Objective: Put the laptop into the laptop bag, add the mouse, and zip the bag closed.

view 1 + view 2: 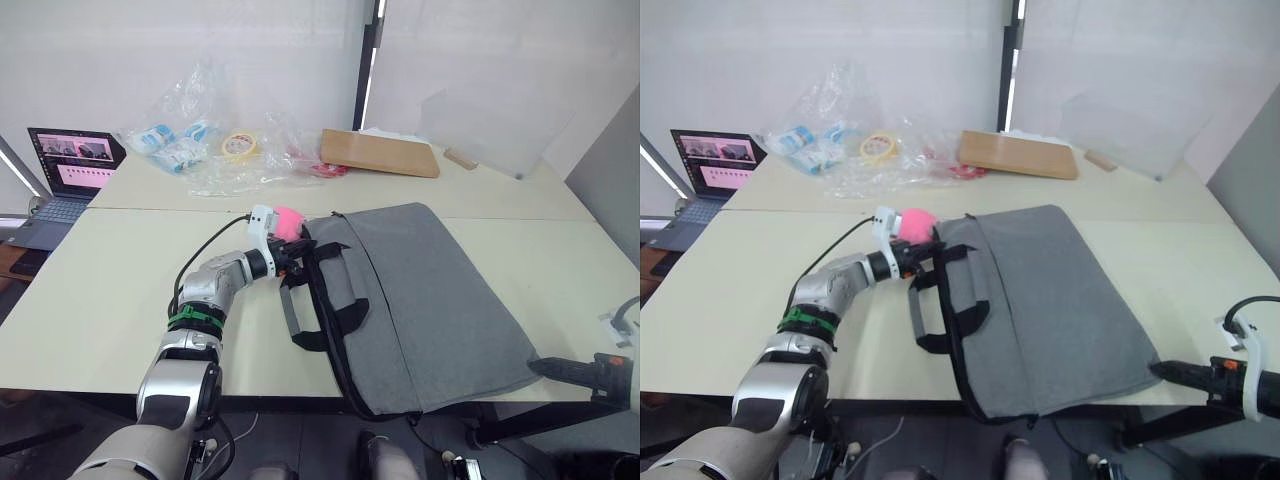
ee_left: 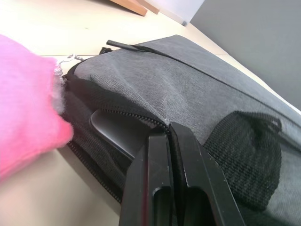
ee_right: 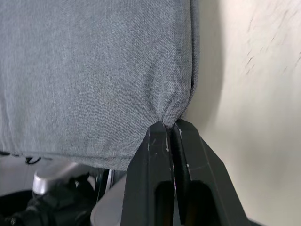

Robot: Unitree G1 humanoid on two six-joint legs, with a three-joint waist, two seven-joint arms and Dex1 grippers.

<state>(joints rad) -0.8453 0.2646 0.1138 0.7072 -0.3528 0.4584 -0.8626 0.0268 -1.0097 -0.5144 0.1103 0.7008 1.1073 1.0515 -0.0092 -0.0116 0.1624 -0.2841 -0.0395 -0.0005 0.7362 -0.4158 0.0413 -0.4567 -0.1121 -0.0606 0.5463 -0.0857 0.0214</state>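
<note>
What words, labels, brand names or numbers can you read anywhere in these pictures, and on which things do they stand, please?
None can be read.
Small dark laptop: its lit pinkish screen shows content too small to read.
Blue-and-white packets in clear plastic: print too small to read.
Yellow tape roll: no legible marking.
Laptop bag: no visible label or logo.

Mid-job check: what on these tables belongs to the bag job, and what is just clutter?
Job: laptop bag; left gripper shut at its zipper edge; right gripper pinching its corner.

Clutter: pink fluffy ball, small dark laptop, tape roll, plastic bags, brown board.
</note>
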